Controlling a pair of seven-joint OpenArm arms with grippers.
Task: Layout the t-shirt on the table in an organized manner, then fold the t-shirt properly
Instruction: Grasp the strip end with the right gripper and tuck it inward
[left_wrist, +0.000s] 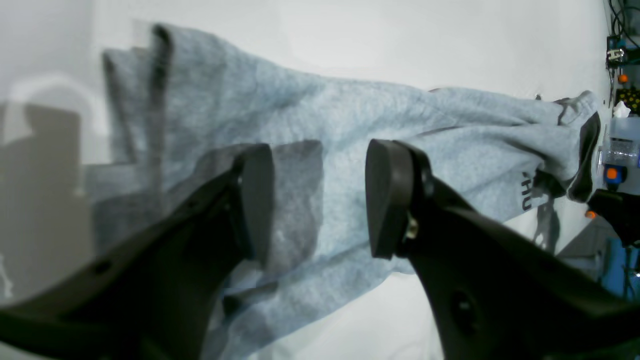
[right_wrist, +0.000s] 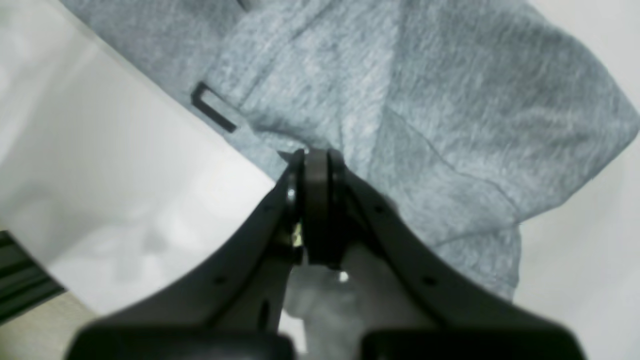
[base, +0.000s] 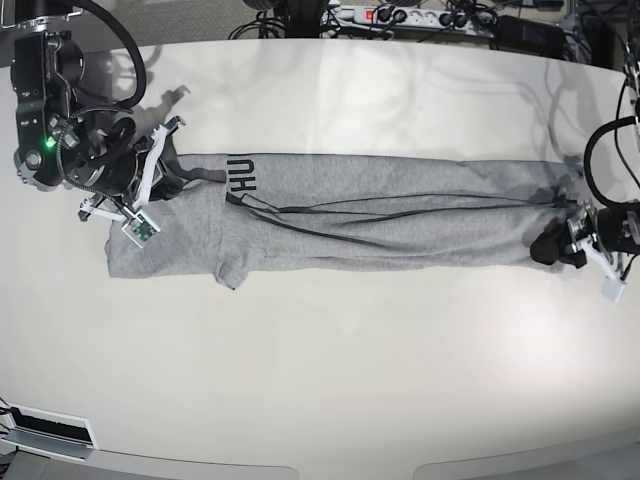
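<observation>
Across the middle of the off-white table (base: 330, 380) the grey t-shirt (base: 380, 225) lies stretched into a long band, black lettering (base: 243, 173) showing near one end. At that end the right hand (right_wrist: 316, 160) is pinched tight on a bunch of the fabric. At the opposite end the left hand (left_wrist: 320, 195) hangs over the cloth, jaws about half open, gripping nothing.

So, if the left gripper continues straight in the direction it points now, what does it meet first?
Most likely the t-shirt: the left gripper is open with grey cloth right ahead between its fingertips. Depth is unclear.
</observation>
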